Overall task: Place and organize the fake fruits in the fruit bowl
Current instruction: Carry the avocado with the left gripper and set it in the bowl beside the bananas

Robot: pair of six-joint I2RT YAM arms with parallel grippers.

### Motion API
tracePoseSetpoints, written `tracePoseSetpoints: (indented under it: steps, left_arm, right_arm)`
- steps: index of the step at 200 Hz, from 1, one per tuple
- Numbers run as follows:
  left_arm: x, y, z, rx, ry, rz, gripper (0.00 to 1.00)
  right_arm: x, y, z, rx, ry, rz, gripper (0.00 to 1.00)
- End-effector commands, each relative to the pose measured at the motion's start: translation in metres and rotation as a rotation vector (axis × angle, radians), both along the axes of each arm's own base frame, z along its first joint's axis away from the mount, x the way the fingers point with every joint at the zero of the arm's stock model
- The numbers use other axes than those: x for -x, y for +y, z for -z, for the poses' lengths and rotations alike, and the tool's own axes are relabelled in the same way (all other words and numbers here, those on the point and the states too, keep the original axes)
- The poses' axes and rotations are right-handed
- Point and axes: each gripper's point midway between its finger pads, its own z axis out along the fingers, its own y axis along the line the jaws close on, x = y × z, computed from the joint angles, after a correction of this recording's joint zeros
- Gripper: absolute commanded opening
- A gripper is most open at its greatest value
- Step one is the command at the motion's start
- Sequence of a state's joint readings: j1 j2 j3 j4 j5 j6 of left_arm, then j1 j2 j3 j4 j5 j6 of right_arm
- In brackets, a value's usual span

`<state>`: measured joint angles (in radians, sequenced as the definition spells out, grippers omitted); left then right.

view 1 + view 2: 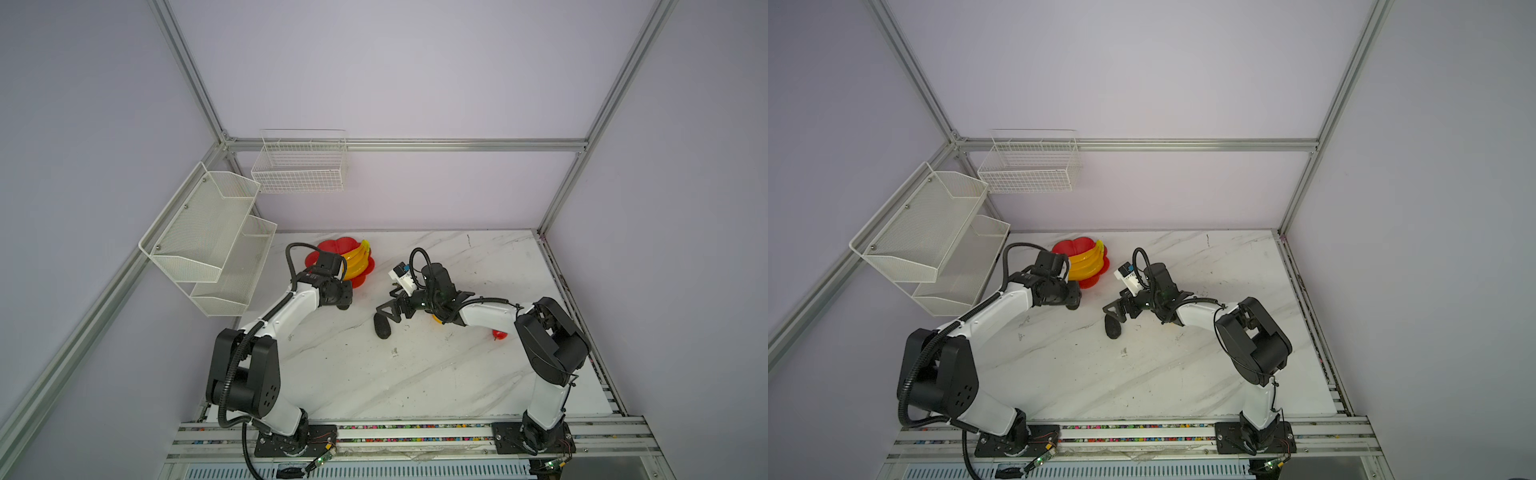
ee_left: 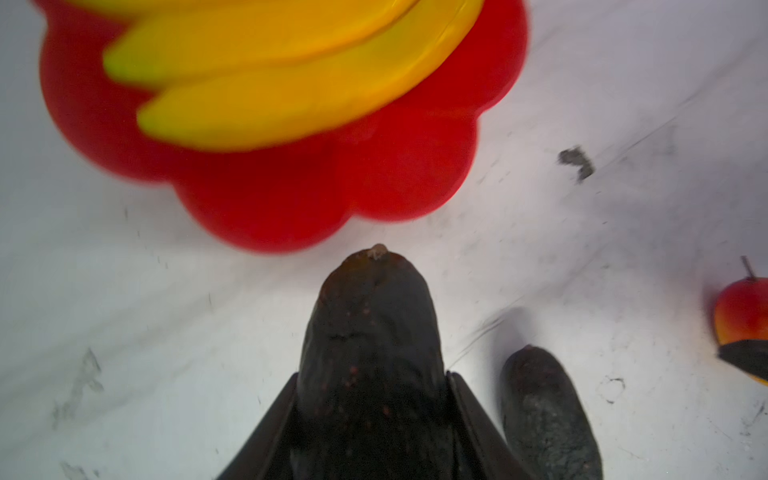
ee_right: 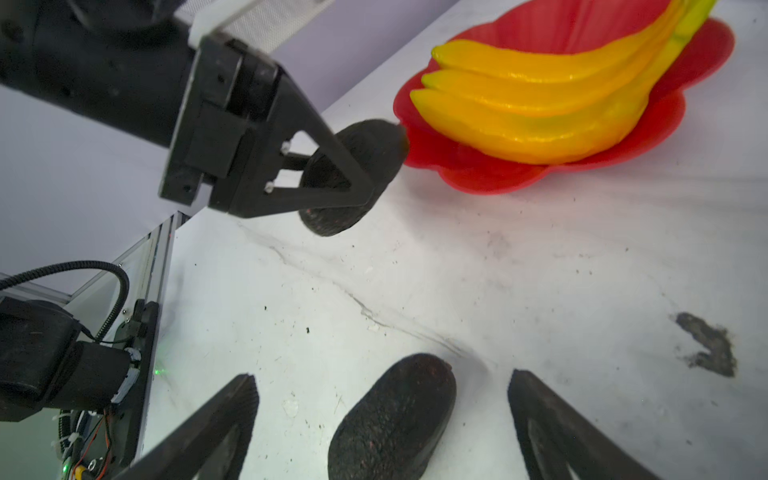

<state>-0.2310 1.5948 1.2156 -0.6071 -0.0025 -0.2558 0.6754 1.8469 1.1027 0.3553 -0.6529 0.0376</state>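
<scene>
Fruit bowl (image 3: pixel 498 174) holds banana bunch (image 3: pixel 540 104), left gripper (image 2: pixel 374 390) clamped on a dark oval (image 2: pixel 370 316) just beside its rim, right gripper (image 3: pixel 382 380) wide open well above second dark oval (image 3: pixel 395 415) lying on table (image 1: pixel 415 374).

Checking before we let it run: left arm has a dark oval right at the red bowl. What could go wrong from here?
1. The dark oval in the left gripper looks about level with the rim of the fruit bowl; pushing forward may shove the bowl.
2. The banana bunch covers much of the bowl, so the oval may roll out on release.
3. The right gripper stands open above the second dark oval; both arms nearing the bowl could clash.
</scene>
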Motion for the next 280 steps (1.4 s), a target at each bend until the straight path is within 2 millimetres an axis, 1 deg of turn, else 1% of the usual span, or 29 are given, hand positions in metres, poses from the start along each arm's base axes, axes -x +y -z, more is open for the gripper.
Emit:
tracePoseSetpoints:
  steps: [1, 27, 50, 83, 116, 143, 162, 178, 205, 231, 247, 263, 280]
  left_arm:
    - [-0.048, -0.022, -0.047, -0.049, -0.163, 0.247, 0.39]
    - [-0.078, -0.033, -0.051, -0.122, -0.201, 0.387, 0.39]
    - [-0.095, -0.038, -0.045, -0.16, -0.189, 0.483, 0.39]
    - [-0.111, -0.031, -0.031, -0.269, -0.169, 0.561, 0.4]
    - [-0.111, -0.021, -0.014, -0.292, -0.12, 0.574, 0.41]
    - [-0.109, -0.017, 0.001, -0.297, -0.089, 0.587, 0.41]
    - [-0.111, -0.016, 0.008, -0.286, -0.078, 0.592, 0.41]
    - [-0.113, -0.014, 0.011, -0.28, -0.076, 0.59, 0.42]
    - [-0.115, -0.015, 0.015, -0.271, -0.082, 0.607, 0.46]
    - [-0.116, -0.015, 0.02, -0.27, -0.082, 0.614, 0.47]
    - [-0.117, -0.016, 0.021, -0.268, -0.086, 0.616, 0.51]
    - [-0.117, -0.016, 0.022, -0.262, -0.086, 0.616, 0.57]
    - [-0.119, -0.016, 0.017, -0.252, -0.1, 0.606, 0.62]
  right_arm:
    - [-0.003, 0.011, -0.023, -0.074, -0.055, -0.023, 0.97]
    - [-0.005, 0.006, -0.021, -0.061, -0.054, 0.011, 0.97]
    - [-0.004, -0.002, -0.015, -0.039, -0.052, 0.043, 0.97]
    - [0.0, -0.005, -0.014, -0.036, -0.052, 0.044, 0.97]
    - [0.0, -0.006, -0.013, -0.031, -0.055, 0.047, 0.97]
    - [-0.001, -0.004, -0.011, -0.024, -0.054, 0.042, 0.97]
    - [-0.002, -0.004, -0.011, -0.021, -0.052, 0.04, 0.97]
    - [-0.002, -0.004, -0.012, -0.022, -0.052, 0.042, 0.97]
    - [-0.001, -0.006, -0.012, -0.022, -0.053, 0.052, 0.97]
    - [-0.001, -0.007, -0.007, -0.014, -0.044, 0.056, 0.97]
    - [-0.002, -0.007, -0.005, -0.011, -0.04, 0.06, 0.97]
    - [-0.002, -0.007, -0.005, -0.009, -0.041, 0.06, 0.97]
    - [-0.003, -0.007, -0.006, -0.01, -0.043, 0.063, 0.97]
